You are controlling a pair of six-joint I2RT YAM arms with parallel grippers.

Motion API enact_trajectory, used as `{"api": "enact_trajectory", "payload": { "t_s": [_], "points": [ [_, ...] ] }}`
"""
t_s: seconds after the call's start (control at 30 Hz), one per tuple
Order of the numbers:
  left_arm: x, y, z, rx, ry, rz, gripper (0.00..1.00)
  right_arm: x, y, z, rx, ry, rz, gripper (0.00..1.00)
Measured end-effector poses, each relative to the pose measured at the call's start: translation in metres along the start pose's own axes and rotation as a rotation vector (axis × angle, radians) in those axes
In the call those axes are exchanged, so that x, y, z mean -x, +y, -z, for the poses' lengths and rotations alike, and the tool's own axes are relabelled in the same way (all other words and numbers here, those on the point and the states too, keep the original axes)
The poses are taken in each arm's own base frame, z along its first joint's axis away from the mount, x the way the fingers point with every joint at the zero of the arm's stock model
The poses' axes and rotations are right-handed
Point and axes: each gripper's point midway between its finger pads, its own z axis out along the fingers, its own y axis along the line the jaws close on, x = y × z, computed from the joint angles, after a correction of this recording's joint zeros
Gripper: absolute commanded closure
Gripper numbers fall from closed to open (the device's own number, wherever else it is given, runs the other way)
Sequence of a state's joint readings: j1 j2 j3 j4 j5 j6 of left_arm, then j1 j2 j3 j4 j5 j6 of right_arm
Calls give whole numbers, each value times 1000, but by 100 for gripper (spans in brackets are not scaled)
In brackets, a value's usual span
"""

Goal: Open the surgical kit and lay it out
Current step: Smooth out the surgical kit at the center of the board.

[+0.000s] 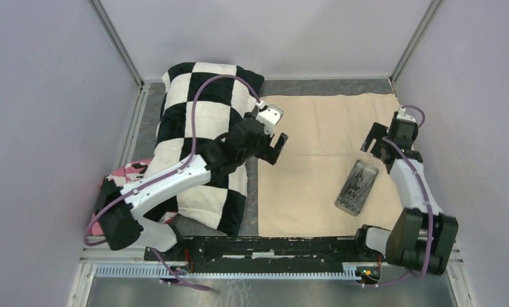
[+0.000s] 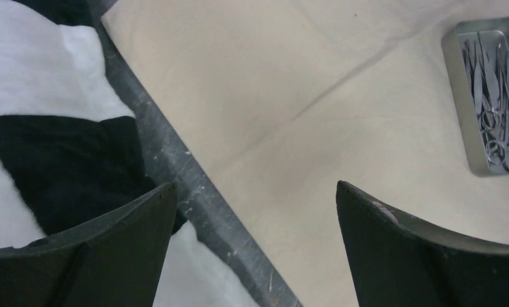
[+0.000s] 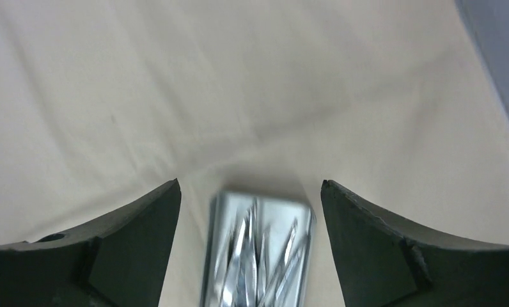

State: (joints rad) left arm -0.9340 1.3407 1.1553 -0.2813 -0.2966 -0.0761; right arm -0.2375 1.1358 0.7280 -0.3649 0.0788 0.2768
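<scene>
Right gripper [image 3: 249, 185] jaws spread, holding nothing. Metal tray [image 3: 265, 198] lies just near of it, untouched. Left gripper [image 2: 255, 185] also released, hovering over left edge of cloth wrap [image 1: 316, 128], beside checkered pillow [image 1: 201, 128]. Done: wrap unfolded flat on bench, tray exposed right-near. Left, my read: steel instruments [image 2: 495, 115] piled in tray, need laying out.

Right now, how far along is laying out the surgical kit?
Done: the beige cloth wrap is opened and spread flat, with the metal tray on its right side. In hand: nothing; the right arm's jaws stand open near the tray, the left arm's jaws open over the cloth's left edge. Left: the steel instruments lie piled in the tray, not yet laid out.
</scene>
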Motion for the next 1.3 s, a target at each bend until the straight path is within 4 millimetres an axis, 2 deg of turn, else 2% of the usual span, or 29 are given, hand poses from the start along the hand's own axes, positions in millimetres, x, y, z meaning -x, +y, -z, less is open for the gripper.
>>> {"api": "enact_trajectory", "payload": {
  "t_s": [0.13,0.23,0.27,0.3,0.5,0.67,0.77,0.9,1.07,1.17,1.3],
  "points": [
    [3,-6,-48,-14,73,72,15,64,20,-41,29,-49,22,10],
    [16,-5,-83,-15,79,109,16,114,36,-80,55,-95,24,10],
    [19,-3,-96,-8,80,123,14,139,47,-103,81,-125,22,10],
    [23,-1,-109,-5,79,136,14,143,47,-107,83,-132,21,9],
    [24,29,-191,41,87,182,17,189,60,-167,153,-176,-2,9],
    [10,60,-259,86,91,212,22,195,55,-204,207,-182,-51,8],
    [-13,71,-290,112,116,218,24,196,54,-225,239,-180,-65,7],
    [-44,79,-309,141,163,217,21,190,55,-245,258,-174,-63,7],
    [-76,90,-323,170,206,232,21,173,55,-262,264,-144,-69,7],
    [-76,98,-328,188,191,267,21,165,48,-273,255,-135,-89,7],
    [-78,120,-329,232,187,311,21,174,30,-279,226,-154,-118,7]
  ]
}}
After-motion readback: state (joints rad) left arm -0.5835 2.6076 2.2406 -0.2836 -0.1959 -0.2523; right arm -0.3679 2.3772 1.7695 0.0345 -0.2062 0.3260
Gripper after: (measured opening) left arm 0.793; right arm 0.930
